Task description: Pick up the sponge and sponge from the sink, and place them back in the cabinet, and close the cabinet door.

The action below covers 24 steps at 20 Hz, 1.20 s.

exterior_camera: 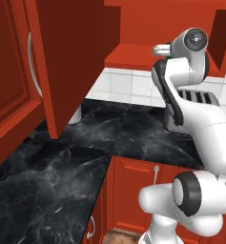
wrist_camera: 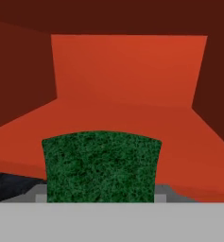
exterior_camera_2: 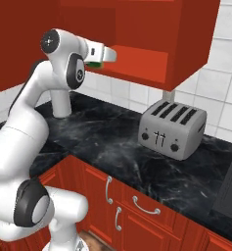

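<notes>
The gripper (exterior_camera_2: pixel 109 55) is closed on a sponge (wrist_camera: pixel 100 166), whose dark green scouring face fills the space just ahead of the fingers. It hangs at the open front of the red wall cabinet (exterior_camera_2: pixel 137 34), just above the shelf (wrist_camera: pixel 132 127). The cabinet door (exterior_camera: pixel 62 62) stands open to its left. Below and right, a toaster (exterior_camera_2: pixel 172 128) sits on the black bench (exterior_camera_2: pixel 112 142).

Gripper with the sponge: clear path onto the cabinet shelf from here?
Probably yes. The gripper, shut on the green-faced sponge, sits at the open front of the cabinet. In the hand view the red shelf ahead looks bare, with nothing between.
</notes>
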### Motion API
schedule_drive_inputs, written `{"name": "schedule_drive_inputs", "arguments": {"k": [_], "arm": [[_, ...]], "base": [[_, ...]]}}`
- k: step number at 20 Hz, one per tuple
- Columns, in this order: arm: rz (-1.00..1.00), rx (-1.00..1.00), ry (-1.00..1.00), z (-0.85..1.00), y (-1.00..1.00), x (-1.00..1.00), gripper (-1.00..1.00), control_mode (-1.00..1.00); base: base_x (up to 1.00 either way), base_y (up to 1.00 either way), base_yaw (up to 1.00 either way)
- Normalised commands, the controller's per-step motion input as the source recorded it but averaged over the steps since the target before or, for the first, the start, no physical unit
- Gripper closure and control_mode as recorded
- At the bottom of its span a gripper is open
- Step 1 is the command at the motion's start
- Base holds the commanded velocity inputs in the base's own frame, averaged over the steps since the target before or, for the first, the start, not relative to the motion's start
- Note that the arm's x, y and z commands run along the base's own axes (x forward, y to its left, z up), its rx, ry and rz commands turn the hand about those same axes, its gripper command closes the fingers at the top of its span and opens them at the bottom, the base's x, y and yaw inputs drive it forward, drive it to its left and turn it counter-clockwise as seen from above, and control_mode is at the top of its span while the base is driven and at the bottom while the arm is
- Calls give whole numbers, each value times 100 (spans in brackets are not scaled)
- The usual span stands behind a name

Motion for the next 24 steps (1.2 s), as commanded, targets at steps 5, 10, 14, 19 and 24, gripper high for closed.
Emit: {"name": "schedule_drive_inputs", "arguments": {"k": [5, 10, 14, 19, 24], "arm": [[0, 0, 0, -3, -11, 39, 100, -100], [-1, 0, -1, -20, -4, 30, 100, -100], [-2, 0, -2, -20, -5, 35, 100, -100], [-2, 0, -1, -16, -9, 34, 100, -100], [-1, 0, 0, -2, -8, 35, 100, -100]], "base": [[0, 0, 0], [0, 0, 0], [0, 0, 0], [0, 0, 0], [0, 0, 0]]}}
